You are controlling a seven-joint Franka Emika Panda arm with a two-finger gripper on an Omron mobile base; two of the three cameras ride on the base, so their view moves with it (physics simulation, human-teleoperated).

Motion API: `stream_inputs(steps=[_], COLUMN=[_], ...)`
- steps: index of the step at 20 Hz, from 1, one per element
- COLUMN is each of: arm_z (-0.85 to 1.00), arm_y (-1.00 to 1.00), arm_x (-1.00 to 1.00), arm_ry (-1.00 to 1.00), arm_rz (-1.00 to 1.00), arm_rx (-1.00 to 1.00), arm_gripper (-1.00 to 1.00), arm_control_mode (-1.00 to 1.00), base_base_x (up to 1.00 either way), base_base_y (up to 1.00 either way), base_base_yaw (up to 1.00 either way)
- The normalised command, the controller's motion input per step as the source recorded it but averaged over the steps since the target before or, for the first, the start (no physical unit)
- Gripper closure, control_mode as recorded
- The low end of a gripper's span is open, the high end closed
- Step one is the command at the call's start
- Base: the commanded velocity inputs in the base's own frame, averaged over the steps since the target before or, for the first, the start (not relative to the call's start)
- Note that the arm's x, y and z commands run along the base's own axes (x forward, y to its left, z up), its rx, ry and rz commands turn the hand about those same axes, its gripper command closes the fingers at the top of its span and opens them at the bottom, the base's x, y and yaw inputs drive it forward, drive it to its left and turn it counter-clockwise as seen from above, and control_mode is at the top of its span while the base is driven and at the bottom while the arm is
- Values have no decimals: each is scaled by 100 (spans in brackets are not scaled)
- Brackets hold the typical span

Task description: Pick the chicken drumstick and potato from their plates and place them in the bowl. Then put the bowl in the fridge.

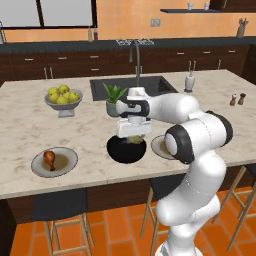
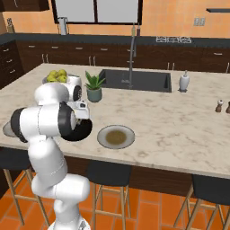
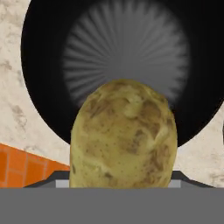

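My gripper (image 1: 133, 138) hangs just over the black bowl (image 1: 126, 150), shut on the yellowish potato (image 3: 124, 135). In the hand view the potato sits low between the fingers, with the inside of the bowl (image 3: 127, 52) bare right beneath it. The chicken drumstick (image 1: 49, 158) lies on the left grey plate (image 1: 67, 161) near the island's front edge. A second plate (image 2: 116, 136), with nothing on it, lies to the right of the bowl (image 2: 83, 130). The fridge is out of view.
Behind the bowl stand a potted plant (image 1: 115, 98) and a grey footed bowl of apples (image 1: 62, 98). Farther back are the sink (image 1: 150, 86) with its tap, a soap dispenser (image 1: 189, 81), and salt and pepper shakers (image 1: 237, 99). Stools stand below the front edge.
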Motion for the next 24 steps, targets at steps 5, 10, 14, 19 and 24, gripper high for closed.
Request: stream_inputs(steps=[5, 10, 14, 19, 24], arm_z=[-76, -53, -11, -14, 9], arm_y=[38, 0, -2, -2, 0], arm_x=[45, 20, 0, -1, -38], arm_ry=[0, 0, 0, 0, -7], arm_rz=[0, 0, 0, 0, 0], arm_rx=[-1, 0, 0, 0, 0], arm_gripper=[100, 100, -100, -100, -100], arm_control_mode=[-100, -100, -100, -100, -100], base_base_x=[0, 0, 0, 0, 0], base_base_y=[0, 0, 0, 0, 0], base_base_yaw=[0, 0, 0, 0, 0])
